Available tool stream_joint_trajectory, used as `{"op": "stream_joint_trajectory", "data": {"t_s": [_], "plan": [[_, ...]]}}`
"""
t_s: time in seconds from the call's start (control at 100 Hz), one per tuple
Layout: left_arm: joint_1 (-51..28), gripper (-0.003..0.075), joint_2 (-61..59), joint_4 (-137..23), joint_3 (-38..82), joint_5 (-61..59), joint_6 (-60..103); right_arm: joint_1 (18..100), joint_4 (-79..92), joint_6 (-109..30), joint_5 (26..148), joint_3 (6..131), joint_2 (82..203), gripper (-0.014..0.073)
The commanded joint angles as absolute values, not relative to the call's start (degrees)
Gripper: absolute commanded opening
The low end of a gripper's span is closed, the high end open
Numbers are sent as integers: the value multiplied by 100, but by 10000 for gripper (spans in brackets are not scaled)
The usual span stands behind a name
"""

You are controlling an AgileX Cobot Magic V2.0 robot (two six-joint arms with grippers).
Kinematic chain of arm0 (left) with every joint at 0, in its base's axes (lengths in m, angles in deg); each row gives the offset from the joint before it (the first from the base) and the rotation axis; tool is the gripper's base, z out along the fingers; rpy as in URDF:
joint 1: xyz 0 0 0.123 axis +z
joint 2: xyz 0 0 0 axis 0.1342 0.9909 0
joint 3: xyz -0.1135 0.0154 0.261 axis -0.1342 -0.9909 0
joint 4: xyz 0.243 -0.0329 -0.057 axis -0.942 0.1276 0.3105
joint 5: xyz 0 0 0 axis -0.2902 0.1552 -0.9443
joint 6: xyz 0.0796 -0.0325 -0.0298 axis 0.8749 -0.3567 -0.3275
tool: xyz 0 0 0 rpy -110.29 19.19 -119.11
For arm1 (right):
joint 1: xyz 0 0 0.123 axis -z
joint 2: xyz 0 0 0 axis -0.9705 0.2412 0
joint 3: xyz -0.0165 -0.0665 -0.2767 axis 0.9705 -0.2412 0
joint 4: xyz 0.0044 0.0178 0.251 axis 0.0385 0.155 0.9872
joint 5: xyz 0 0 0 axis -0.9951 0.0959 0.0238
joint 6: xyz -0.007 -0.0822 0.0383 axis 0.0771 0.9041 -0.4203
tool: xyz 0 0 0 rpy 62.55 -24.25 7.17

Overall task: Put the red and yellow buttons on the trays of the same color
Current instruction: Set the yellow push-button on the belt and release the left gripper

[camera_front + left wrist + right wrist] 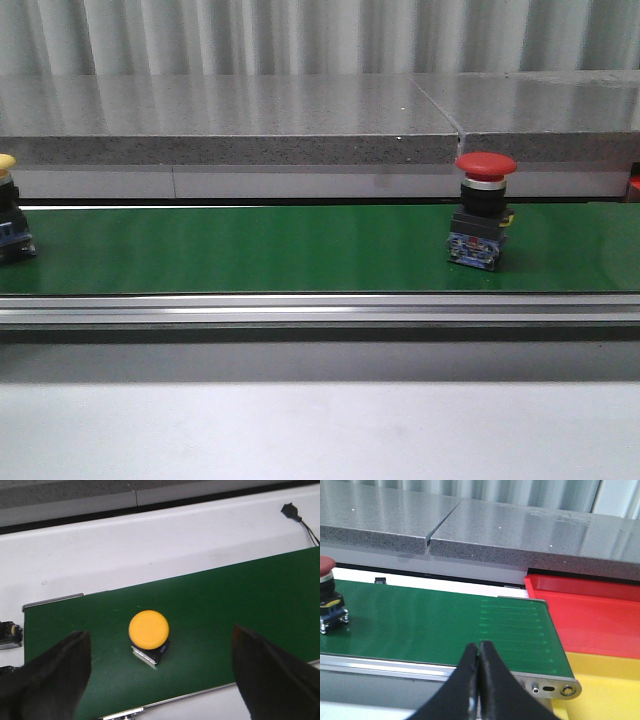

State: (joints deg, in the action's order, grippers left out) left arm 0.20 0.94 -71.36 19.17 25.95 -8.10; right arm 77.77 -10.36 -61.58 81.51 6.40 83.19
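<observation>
Red button (484, 208): stands upright on the green belt (300, 250), toward its right part in the front view; red mushroom cap, dark collar, blue block base.
Yellow button (149, 630): stands upright on the same belt near its left end; its yellow cap is seen from above in the left wrist view.
Left end effector (160, 680): is held wide open above the belt, and the yellow button is seen between the two dark fingers (55, 675), touching neither.
Right end effector (479, 680): is closed, fingertips pressed together with nothing between them, near the right end of the belt; the red button is well apart from it, further along the belt.
Trays: a red tray (590, 615) and a yellow tray (600, 690) are placed just beyond the right end of the belt, side by side.
Cut off: the yellow button is cropped by the left edge of the front view, and the red button by the edge of the right wrist view; neither end effector is seen in the front view.
Surroundings: a grey stone ledge (230, 120) runs behind the belt, a white tabletop (150, 545) lies under it, and a small black connector with a cable (292, 512) rests on that tabletop.
</observation>
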Motion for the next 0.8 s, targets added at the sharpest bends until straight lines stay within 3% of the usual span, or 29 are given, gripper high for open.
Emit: {"op": "stream_joint_trajectory", "data": {"t_s": [0.0,0.13,0.23,0.55,0.79], "plan": [[-31,544,-520,-7010,1549,1735,-1046,7778,-1099,-6158,7611,678,8248,-71],[-31,541,-1222,-7010,788,1198,-1190,7778,-1099,-6158,7587,678,8248,-71],[-31,479,-1682,-7022,303,1074,-1190,7778,-1093,-6158,7495,678,8248,-71],[-31,-13,-2158,-7022,-321,938,-1190,7778,-551,-6158,7970,1612,8532,-71],[-31,-20,-2158,-7022,-336,709,-1190,7778,-552,-6158,10385,3347,10112,-71]]}}
